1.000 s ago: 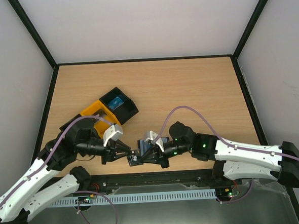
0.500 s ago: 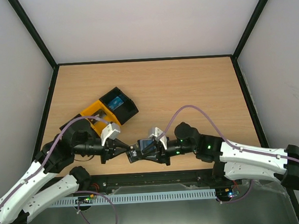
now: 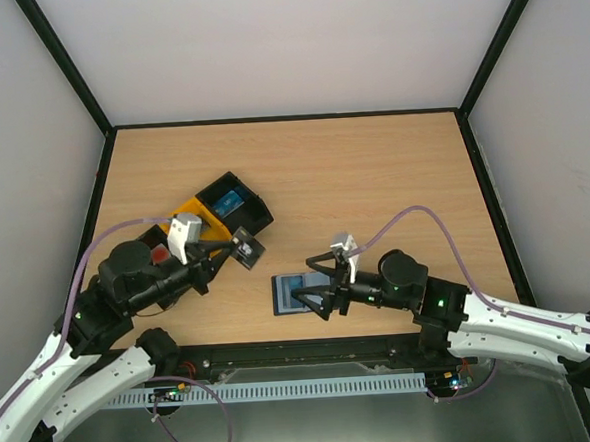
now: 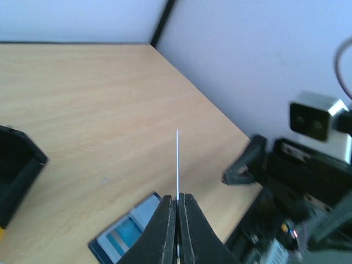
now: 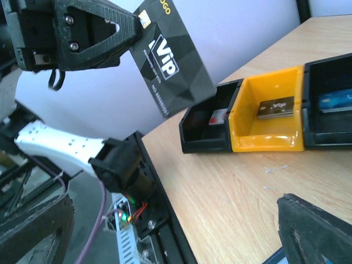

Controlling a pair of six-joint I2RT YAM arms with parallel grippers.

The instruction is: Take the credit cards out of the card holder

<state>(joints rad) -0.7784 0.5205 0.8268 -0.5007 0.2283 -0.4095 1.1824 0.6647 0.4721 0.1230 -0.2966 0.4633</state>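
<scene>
L gripper [image 3: 231,247] is clamped shut on the dark card [image 3: 247,248], pinching it by one edge. In the L wrist view the card shows edge-on, a thin pale line rising from btwn the pressed-together fingers [image 4: 164,225]. R wrist view shows its face w/ "Vip" lettering, held up off the table [image 3: 372,176]. From above it sits just beside the tray [image 5: 269,144], at the near-right corner.

Card holder [image 3: 297,292] lies flat & open on the table, grey-blue panels up. It's well apart from the L gripper, to its right & nearer the front edge.

R gripper [image 3: 317,290] is spread wide w/ nothing in it, fingers in the air well above the holder. They don't touch it.

Tray contents: blue card [image 3: 231,199] in the far black compartment, second dark card [image 5: 275,107] marked "Vip" in the yellow one, red item [image 5: 220,116] in the near black one.
</scene>
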